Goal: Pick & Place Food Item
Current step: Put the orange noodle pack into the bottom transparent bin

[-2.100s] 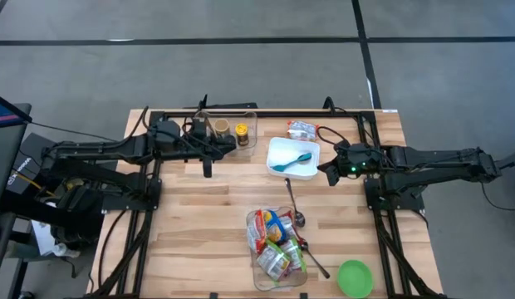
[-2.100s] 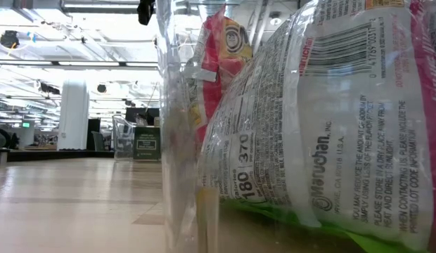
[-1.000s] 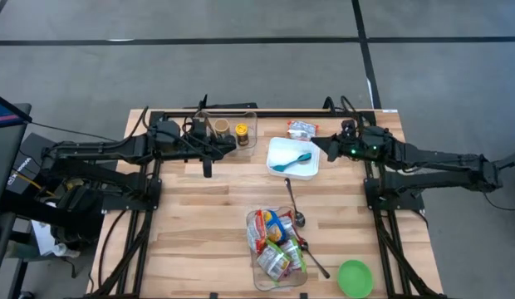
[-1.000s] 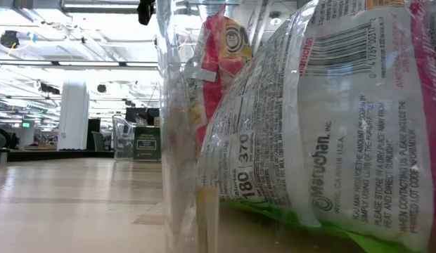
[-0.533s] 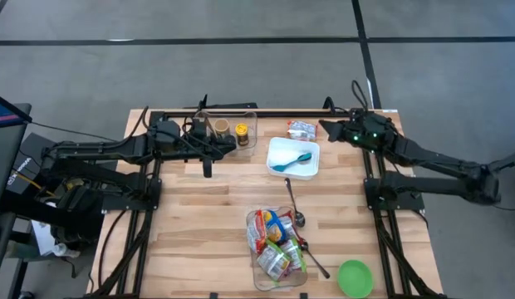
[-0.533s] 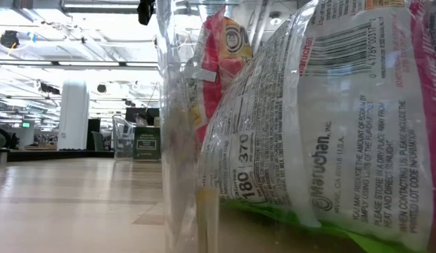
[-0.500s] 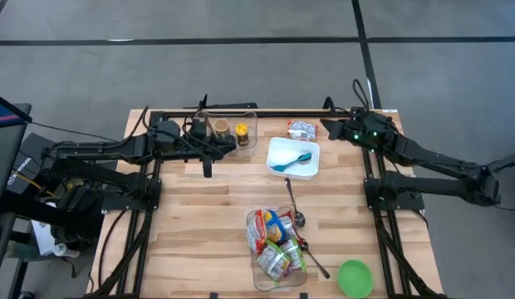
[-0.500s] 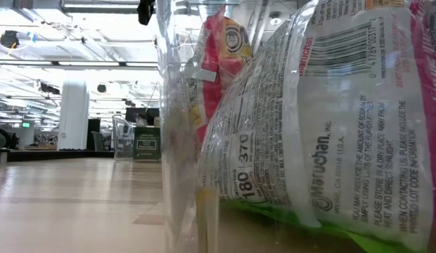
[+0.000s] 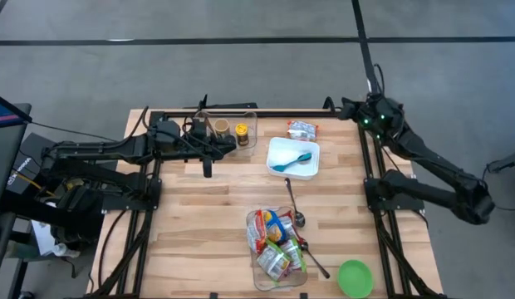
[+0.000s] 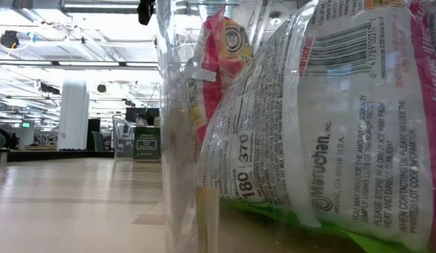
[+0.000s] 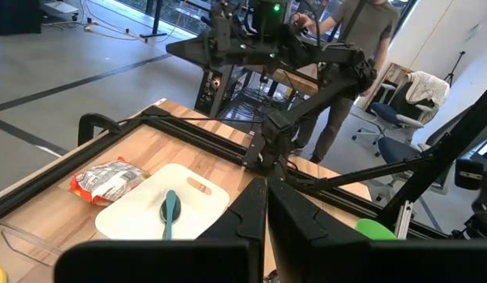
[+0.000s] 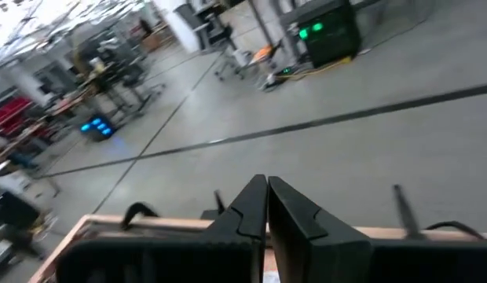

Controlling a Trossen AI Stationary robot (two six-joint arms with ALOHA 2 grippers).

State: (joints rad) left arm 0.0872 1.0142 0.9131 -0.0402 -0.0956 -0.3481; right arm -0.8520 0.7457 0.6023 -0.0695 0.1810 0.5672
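A red-and-white food packet [image 9: 303,128] [image 11: 108,179] lies flat on the table by the far edge, beside a white tray [image 9: 282,148] [image 11: 141,216] that holds a teal spoon [image 9: 291,159] [image 11: 170,212]. A clear bin [image 9: 252,249] near the front edge holds several more packets; the low view shows one noodle packet [image 10: 330,119] close up. My left gripper [image 9: 231,143] [image 11: 266,189] hangs shut left of the tray, pointing at it. My right gripper [image 9: 342,105] [image 12: 266,196] is shut above the table's far right corner, pointing out past the far edge.
A clear container [image 9: 251,124] with two jars stands at the far edge by my left gripper. One metal spoon lies between tray and bin, another at the bin's right side. A green bowl [image 9: 355,278] sits at the front right. A person [image 11: 353,47] stands beyond the table's right side.
My right gripper has swung up from beside the tray's right edge toward the table's far right corner, turning from pointing left at the tray to pointing out past the far edge. It has stayed shut.
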